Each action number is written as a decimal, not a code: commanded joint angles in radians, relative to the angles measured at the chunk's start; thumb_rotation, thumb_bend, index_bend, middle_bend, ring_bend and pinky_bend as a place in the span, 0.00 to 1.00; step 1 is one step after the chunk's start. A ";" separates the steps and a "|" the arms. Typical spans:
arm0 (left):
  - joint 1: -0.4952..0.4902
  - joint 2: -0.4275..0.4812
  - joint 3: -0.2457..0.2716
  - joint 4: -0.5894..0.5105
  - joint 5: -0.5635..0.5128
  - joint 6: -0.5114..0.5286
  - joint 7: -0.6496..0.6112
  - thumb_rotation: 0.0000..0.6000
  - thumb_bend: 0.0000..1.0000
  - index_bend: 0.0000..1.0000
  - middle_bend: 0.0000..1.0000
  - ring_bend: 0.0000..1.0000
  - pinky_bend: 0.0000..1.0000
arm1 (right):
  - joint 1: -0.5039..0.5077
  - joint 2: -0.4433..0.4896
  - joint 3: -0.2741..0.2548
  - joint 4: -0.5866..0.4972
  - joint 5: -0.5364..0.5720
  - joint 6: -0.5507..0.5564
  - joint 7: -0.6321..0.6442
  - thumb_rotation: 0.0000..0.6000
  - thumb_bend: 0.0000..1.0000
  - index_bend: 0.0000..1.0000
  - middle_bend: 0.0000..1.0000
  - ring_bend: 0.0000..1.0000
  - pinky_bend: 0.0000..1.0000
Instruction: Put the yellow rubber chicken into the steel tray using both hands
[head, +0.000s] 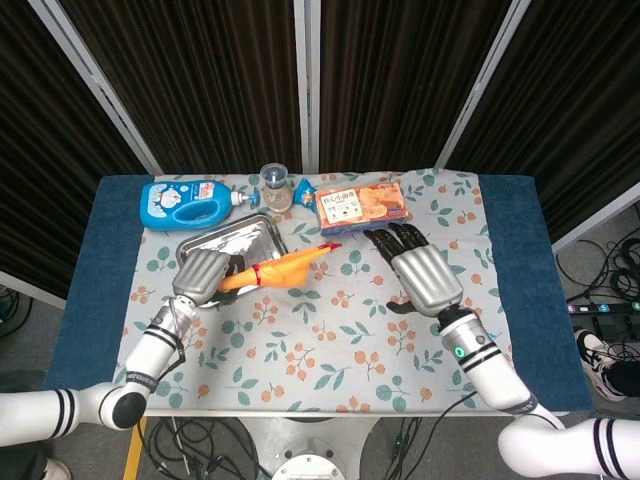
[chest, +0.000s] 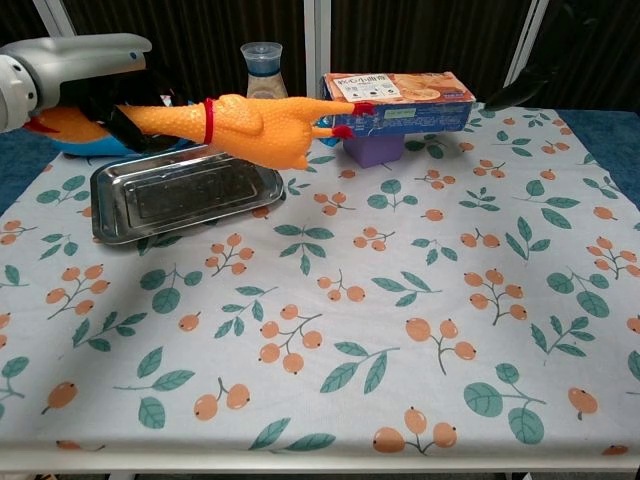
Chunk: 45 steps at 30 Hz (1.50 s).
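The yellow rubber chicken hangs in the air, nearly level, its red feet pointing right. My left hand alone grips its neck end. The chicken's body is over the right end of the steel tray, which lies empty on the cloth at the left. My right hand is off to the right with its fingers spread, apart from the chicken and holding nothing. In the chest view only dark fingertips of it show at the top right.
A blue detergent bottle lies behind the tray. A small jar and an orange box stand along the back edge. A purple block sits under the box.
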 joint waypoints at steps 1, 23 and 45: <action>0.024 -0.041 0.009 0.129 0.034 -0.026 -0.062 1.00 0.83 0.77 0.83 0.76 0.86 | -0.079 0.081 -0.037 -0.005 -0.098 0.023 0.080 1.00 0.00 0.00 0.10 0.04 0.09; 0.052 -0.216 -0.051 0.473 -0.010 -0.105 -0.096 1.00 0.52 0.31 0.31 0.27 0.51 | -0.247 0.168 -0.052 0.045 -0.275 0.023 0.256 1.00 0.00 0.00 0.10 0.04 0.09; 0.157 -0.072 -0.124 0.274 0.013 -0.051 -0.204 1.00 0.05 0.17 0.07 0.08 0.22 | -0.326 0.180 -0.027 0.080 -0.293 0.018 0.319 1.00 0.00 0.00 0.10 0.04 0.09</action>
